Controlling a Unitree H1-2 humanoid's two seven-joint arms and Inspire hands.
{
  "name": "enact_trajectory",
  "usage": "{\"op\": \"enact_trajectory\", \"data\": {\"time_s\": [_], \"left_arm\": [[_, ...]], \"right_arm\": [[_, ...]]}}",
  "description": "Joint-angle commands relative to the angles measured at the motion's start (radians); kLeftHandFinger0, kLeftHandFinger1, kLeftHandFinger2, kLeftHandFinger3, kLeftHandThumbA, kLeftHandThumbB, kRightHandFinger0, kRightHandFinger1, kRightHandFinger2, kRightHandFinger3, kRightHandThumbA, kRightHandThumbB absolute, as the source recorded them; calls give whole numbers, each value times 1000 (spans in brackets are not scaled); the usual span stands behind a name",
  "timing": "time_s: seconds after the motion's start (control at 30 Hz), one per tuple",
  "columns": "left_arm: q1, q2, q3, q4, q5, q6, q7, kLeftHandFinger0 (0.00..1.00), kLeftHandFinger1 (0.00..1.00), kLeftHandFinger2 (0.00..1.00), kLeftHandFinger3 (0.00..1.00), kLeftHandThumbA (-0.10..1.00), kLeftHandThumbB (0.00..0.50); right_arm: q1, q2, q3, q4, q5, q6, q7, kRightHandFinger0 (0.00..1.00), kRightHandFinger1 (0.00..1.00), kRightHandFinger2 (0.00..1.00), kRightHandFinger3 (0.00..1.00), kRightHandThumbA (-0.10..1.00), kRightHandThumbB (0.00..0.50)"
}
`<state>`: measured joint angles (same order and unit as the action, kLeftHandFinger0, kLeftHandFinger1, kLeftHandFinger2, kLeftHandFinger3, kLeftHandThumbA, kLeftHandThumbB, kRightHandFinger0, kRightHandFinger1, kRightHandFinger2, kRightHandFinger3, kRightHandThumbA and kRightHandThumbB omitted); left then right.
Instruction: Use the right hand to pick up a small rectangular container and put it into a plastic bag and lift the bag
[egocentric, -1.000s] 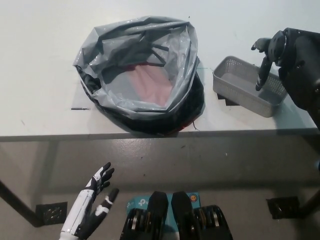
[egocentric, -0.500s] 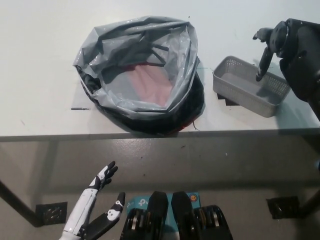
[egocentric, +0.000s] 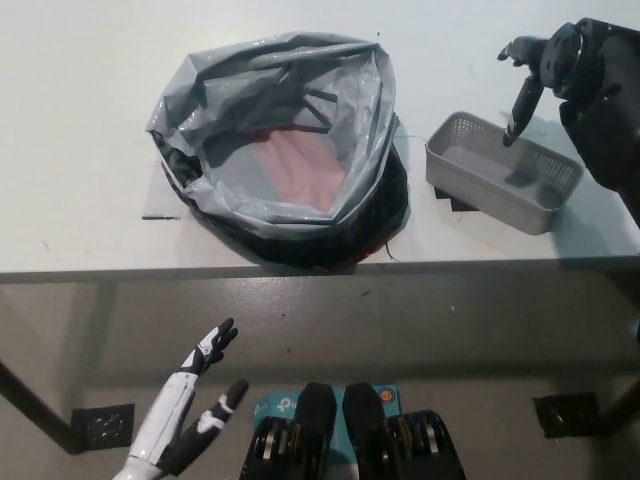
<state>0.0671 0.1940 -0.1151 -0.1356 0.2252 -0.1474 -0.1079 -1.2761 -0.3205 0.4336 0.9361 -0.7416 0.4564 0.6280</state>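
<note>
Black right hand (egocentric: 535, 75) hovers over the far rim of the small rectangular grey mesh container (egocentric: 502, 172); fingers spread, pointing left, holding nothing. Container sits on the white table (egocentric: 80, 120), near its front edge, just right of the open grey plastic bag (egocentric: 280, 150). White left hand (egocentric: 190, 410) hovers below the table edge, open and empty. Risk, as I judge it: closing on the far wall alone could tip the light container or nudge it toward the edge.
</note>
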Motion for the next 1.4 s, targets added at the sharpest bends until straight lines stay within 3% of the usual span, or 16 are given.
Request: {"op": "enact_trajectory", "data": {"time_s": [0.0, 0.57, 0.8, 0.93, 1.03, 1.07, 1.17, 1.37], "left_arm": [[-19, 16, -6, -4, 0, -42, -9, 1000, 1000, 1000, 1000, 1000, 275], [-31, 31, -23, -13, 5, -12, -27, 1000, 1000, 1000, 1000, 1000, 276], [-26, 28, -24, -20, 13, -3, -26, 1000, 1000, 1000, 1000, 1000, 281], [-27, 31, -23, -21, 11, -3, -26, 1000, 1000, 1000, 1000, 1000, 281], [-32, 32, -24, -14, 12, -11, -25, 1000, 1000, 1000, 1000, 1000, 275], [-32, 32, -24, -16, 13, -9, -25, 1000, 1000, 1000, 1000, 1000, 275], [-34, 31, -24, -17, 15, -12, -24, 1000, 1000, 1000, 1000, 995, 269], [-34, 33, -21, -24, 10, -4, -26, 1000, 1000, 1000, 1000, 1000, 291]], "right_arm": [[-83, -22, 5, -46, 25, -16, 5, 1000, 1000, 1000, 1000, 1000, 421], [-1, 13, -184, -210, 69, 14, 88, 1000, 1000, 1000, 1000, 1000, 462], [23, 18, -157, -234, 61, 14, 88, 1000, 1000, 1000, 1000, 1000, 437], [40, 25, -146, -183, 69, 14, 54, 1000, 1000, 1000, 1000, 1000, 500], [49, 27, -148, -153, 96, 14, 46, 1000, 1000, 1000, 1000, 1000, 470], [50, 26, -143, -153, 91, 14, 45, 1000, 1000, 1000, 1000, 986, 433], [67, 11, -60, -148, 38, 0, 43, 1000, 1000, 1000, 1000, 1000, 460], [61, 3, 16, -117, -12, 13, 4, 1000, 1000, 1000, 1000, 1000, 464]]}}
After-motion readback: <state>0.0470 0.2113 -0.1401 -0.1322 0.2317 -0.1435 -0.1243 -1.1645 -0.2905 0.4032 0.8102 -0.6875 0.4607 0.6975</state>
